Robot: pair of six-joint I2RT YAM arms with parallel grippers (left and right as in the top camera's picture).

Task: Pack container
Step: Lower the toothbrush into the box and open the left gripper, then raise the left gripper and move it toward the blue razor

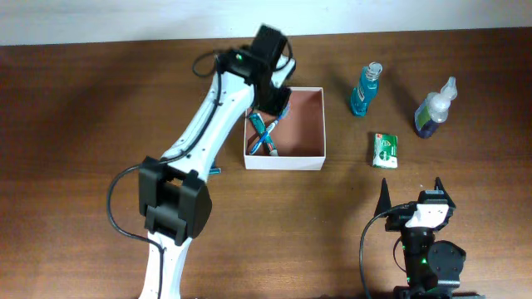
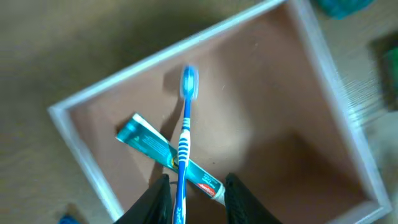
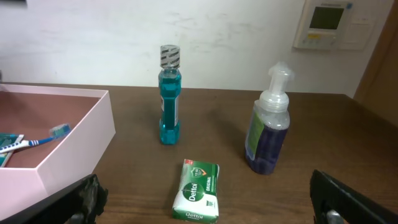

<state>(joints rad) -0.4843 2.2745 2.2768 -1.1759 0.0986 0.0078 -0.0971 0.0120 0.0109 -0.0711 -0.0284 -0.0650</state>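
Observation:
The container (image 1: pixel 283 160) is a shallow white box with a pinkish-brown inside, at mid-table. A teal toothpaste tube (image 2: pixel 149 144) lies in its left part. A blue-and-white toothbrush (image 2: pixel 185 134) lies across the tube. My left gripper (image 2: pixel 196 182) hovers over the box's left side (image 1: pixel 277 101). Its fingers are apart, with the toothbrush handle beside the left finger. My right gripper (image 1: pixel 411 189) is wide open and empty near the front edge, in front of a green Dettol soap bar (image 3: pixel 198 190). The box (image 3: pixel 74 143) also shows in the right wrist view.
A teal mouthwash bottle (image 1: pixel 364 90) and a purple pump bottle (image 1: pixel 435 110) stand to the right of the box. The soap bar (image 1: pixel 385 150) lies in front of them. A small blue object (image 1: pixel 214 172) lies left of the box, partly hidden by the left arm.

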